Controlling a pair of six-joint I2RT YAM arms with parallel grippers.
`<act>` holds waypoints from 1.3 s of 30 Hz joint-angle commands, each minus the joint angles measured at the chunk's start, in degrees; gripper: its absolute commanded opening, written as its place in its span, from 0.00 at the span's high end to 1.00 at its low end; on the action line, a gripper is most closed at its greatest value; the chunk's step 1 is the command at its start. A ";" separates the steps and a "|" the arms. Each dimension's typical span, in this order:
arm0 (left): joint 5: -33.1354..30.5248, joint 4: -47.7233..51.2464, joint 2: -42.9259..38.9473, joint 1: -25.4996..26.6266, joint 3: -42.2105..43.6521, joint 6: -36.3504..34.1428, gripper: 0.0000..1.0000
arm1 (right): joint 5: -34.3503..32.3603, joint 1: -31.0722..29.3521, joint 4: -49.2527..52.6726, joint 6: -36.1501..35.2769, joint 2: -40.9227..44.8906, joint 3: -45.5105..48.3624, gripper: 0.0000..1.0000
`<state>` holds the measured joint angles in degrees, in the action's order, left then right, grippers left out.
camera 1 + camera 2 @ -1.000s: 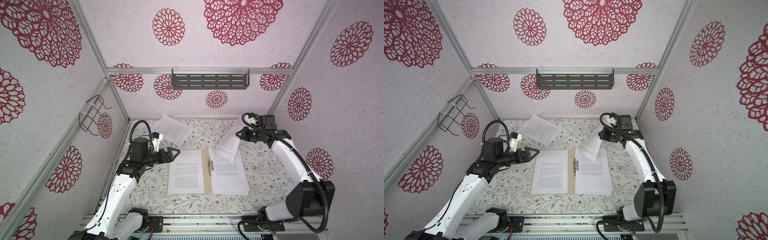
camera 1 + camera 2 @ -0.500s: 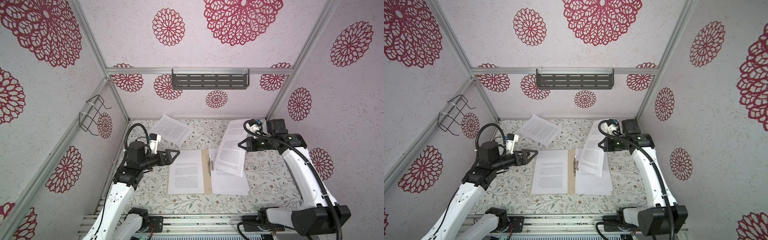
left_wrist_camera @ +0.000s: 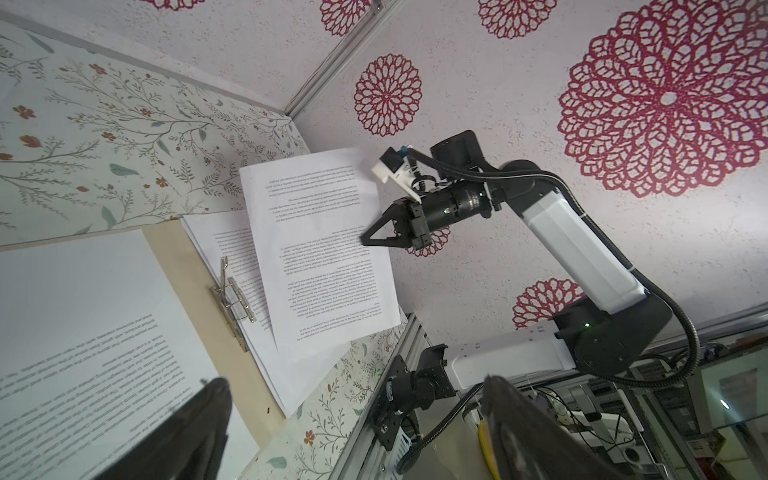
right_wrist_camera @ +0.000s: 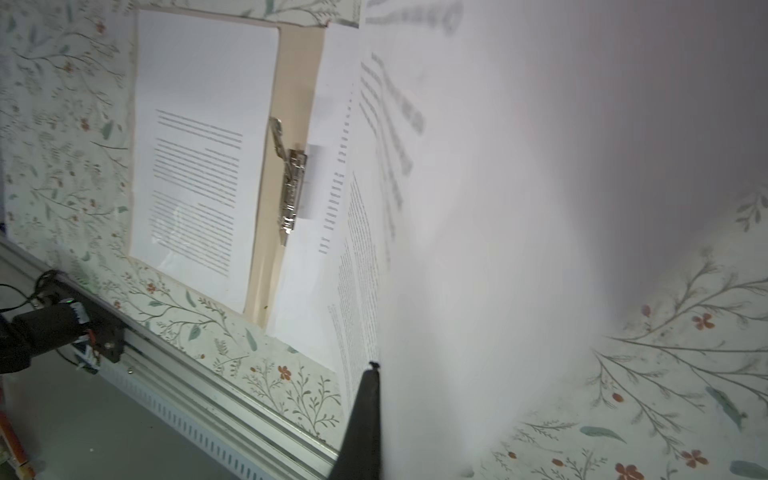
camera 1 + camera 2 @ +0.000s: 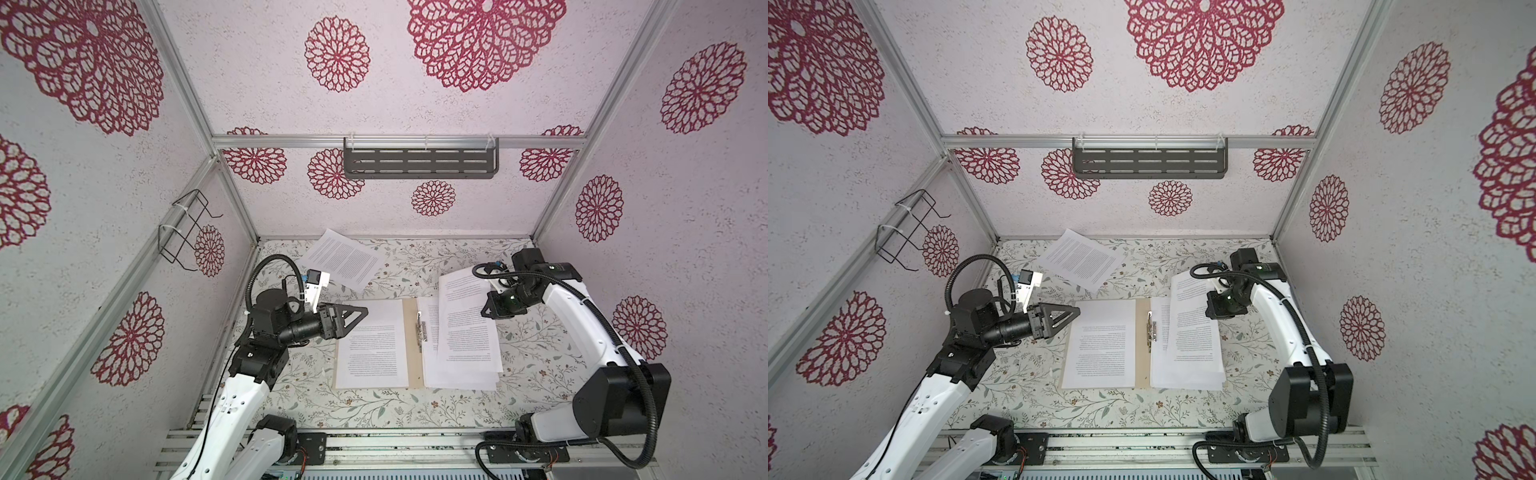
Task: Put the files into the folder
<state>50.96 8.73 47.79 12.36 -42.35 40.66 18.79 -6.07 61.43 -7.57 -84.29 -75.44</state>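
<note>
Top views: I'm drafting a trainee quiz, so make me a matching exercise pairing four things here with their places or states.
1. tan card folder
2. topmost white printed sheet on the right
3. lone white printed sheet
4. small metal clip

A. along the folder's spine
B. pinched by the right jaws
C. lying open on the table
D. tilted up by the back wall

Pairs: 1-C, 2-B, 3-D, 4-A

- Table [image 5: 374, 409] front edge: bare strip, passable.
- Centre: open folder [image 5: 411, 332] lies flat, clip [image 5: 421, 332] sticks up on the spine.
- Held sheet [image 5: 465, 328] hangs over the folder's right half, pinched by right gripper [image 5: 485, 313].
- Back-left corner: loose sheet [image 5: 343, 262].
- Left gripper [image 5: 361, 313], jaws wide, at the folder's left edge.
</note>
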 commanded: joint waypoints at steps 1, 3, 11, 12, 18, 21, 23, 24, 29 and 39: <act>1.59 -2.23 -0.31 0.21 -0.29 0.23 0.03 | -7.42 0.35 -1.66 -2.58 -3.42 0.65 1.00; 1.48 -2.02 -0.09 0.30 -0.19 0.13 0.03 | -9.54 0.35 -3.80 -2.46 -5.12 1.55 1.00; -4.55 6.98 4.00 1.48 -2.26 -5.03 0.03 | -7.16 0.35 -9.07 -2.46 -8.49 3.10 1.00; -7.03 9.23 4.83 1.46 -2.66 -6.19 0.03 | -6.88 0.31 -9.51 -2.47 -8.77 3.40 1.00; -7.27 14.00 9.07 1.40 -4.95 -8.11 0.03 | -5.67 -0.08 -10.65 -3.23 -9.63 5.82 1.00; -7.76 13.85 8.68 1.38 -4.78 -8.32 0.03 | -5.55 -0.09 -10.22 -4.37 -9.84 6.77 1.00; -8.06 13.60 8.59 1.39 -4.67 -8.18 0.03 | -5.96 -0.13 -9.91 -4.74 -9.69 7.15 1.00; -8.08 13.65 8.68 1.39 -4.59 -8.23 0.03 | -6.33 -0.17 -9.89 -5.04 -9.46 7.40 1.00; -8.07 13.86 8.98 1.36 -4.67 -8.26 0.03 | -6.18 -0.25 -10.32 -6.13 -9.34 7.50 1.00; -8.51 13.90 8.75 1.43 -4.64 -8.23 0.03 | -5.46 -2.78 -10.82 -8.13 -9.69 7.59 1.00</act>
<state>42.72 22.22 56.97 13.58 -46.24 33.85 12.36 -8.23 49.91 -13.87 -94.28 -67.61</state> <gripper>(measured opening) 0.975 0.043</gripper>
